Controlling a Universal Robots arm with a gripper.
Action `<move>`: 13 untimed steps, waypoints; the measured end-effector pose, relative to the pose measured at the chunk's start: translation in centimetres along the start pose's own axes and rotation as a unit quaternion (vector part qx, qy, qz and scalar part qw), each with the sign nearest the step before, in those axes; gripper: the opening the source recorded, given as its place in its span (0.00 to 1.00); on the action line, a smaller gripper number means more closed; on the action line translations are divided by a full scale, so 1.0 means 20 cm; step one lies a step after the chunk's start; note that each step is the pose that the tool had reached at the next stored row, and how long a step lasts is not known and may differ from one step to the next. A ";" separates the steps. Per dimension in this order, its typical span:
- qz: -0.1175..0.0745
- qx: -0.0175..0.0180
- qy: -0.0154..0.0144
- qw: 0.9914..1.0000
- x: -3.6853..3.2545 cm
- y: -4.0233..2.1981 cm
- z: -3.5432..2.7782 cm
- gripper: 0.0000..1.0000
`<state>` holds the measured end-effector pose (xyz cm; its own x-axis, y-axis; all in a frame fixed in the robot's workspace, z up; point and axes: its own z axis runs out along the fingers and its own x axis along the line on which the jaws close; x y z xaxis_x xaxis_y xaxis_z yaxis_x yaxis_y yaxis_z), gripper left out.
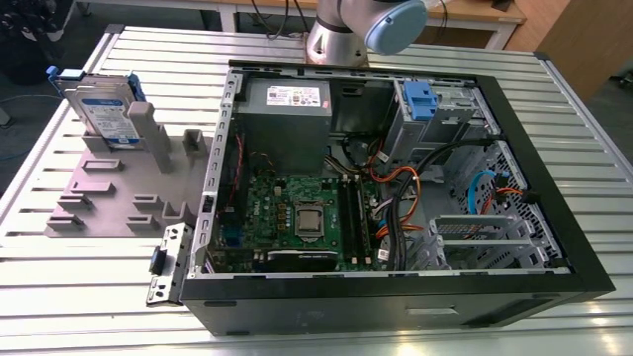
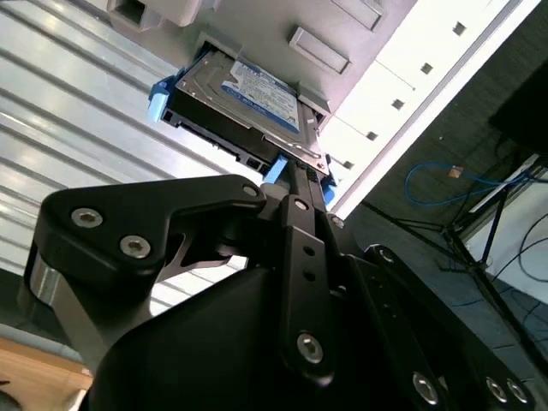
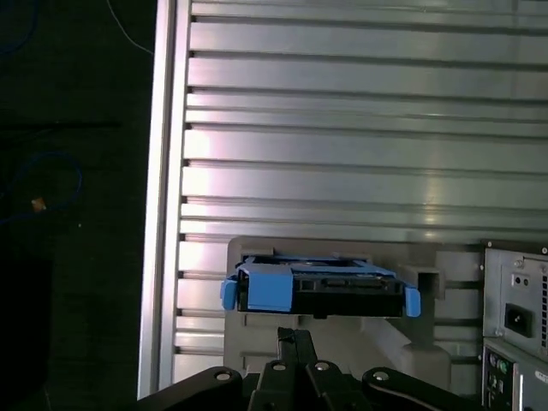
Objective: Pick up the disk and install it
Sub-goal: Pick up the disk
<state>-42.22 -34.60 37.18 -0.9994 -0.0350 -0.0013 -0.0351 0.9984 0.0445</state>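
**Silver disk on edge in its holder, gripper clenched on nothing**

Silver and framed in bright blue plastic, the disk [image 1: 102,111] stands on edge in a slot of a grey moulded holder [image 1: 109,196] at the exterior view's left. Its white-and-blue label faces the camera. The holder lies on the slatted metal bench [image 1: 70,289], just beside the open black computer case [image 1: 583,252]. The disk is outside that case, well apart from the metal drive cage [image 1: 450,119] in the case's far corner, where a blue plastic piece [image 1: 419,99] sits. Inside the case lie the green motherboard [image 1: 287,208], the grey power-supply box [image 1: 287,111] with a white sticker, and orange and black cables [image 1: 401,193].

The arm [image 1: 364,28] rises beyond the far side of the case in the exterior view.

In both wrist views the black gripper [image 3: 295,336] points toward the disk. In the first wrist view its two fingers meet with no gap and nothing between them, so it is clenched and empty. Their tips end short of the disk's edge, with a strip of the grey holder showing between.

In the second wrist view the disk's label is turned to the camera. There the gripper's tip overlaps the blue bracket, and contact cannot be judged from that angle.
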 end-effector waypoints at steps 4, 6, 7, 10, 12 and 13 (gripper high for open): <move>-0.036 0.000 0.002 0.999 0.000 0.000 0.002 0.11; -0.053 0.000 0.002 0.999 0.000 0.000 0.002 0.11; -0.060 0.000 0.003 0.998 0.000 0.000 0.002 0.11; -0.083 0.000 0.004 0.997 0.000 0.000 0.003 0.11; -0.097 0.000 0.004 0.995 0.000 0.000 0.003 0.11; -0.104 0.000 0.005 0.995 0.000 0.000 0.004 0.11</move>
<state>-42.22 -34.60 37.11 -0.9704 -0.2413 -0.0013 -0.2412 0.9695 0.0445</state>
